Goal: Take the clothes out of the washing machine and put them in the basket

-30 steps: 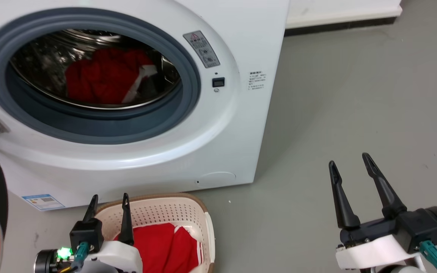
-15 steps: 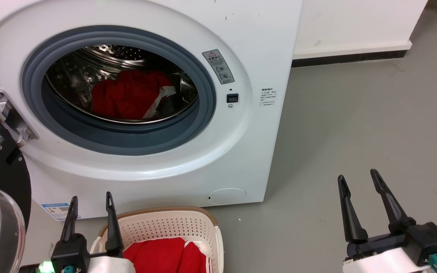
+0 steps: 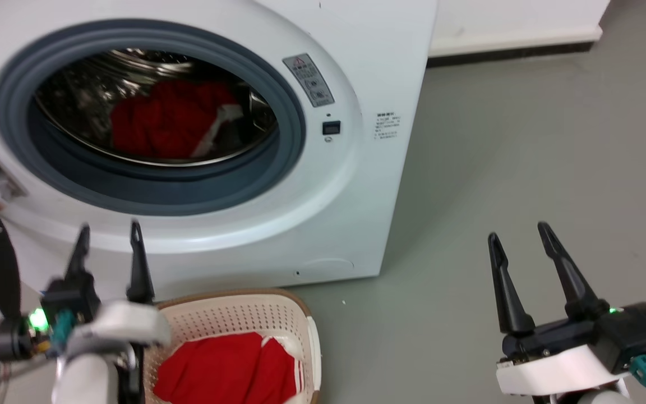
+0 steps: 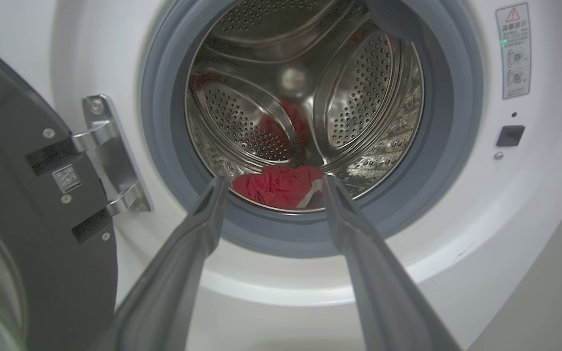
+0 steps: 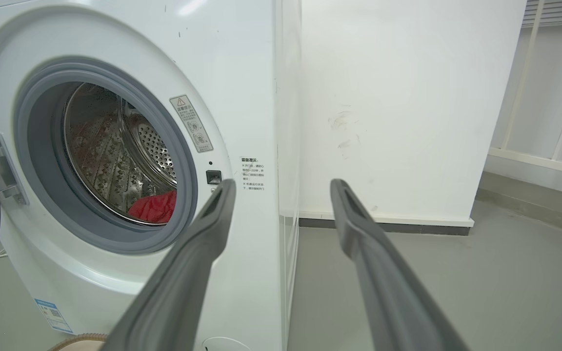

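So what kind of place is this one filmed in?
Probably a bare laundry corner or test room: a front-loading washing machine, a laundry basket on a plain grey floor, and a white wall.

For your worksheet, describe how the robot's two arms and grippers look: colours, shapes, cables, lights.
Both the left gripper and right gripper have two long, dark, tapering fingers on a black block, joined to a white wrist shell. A teal cable plug and a green light sit beside each.

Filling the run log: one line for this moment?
left pincer: open, empty, facing washing machine | right pincer: open, empty | clothes: some inside it, some in basket
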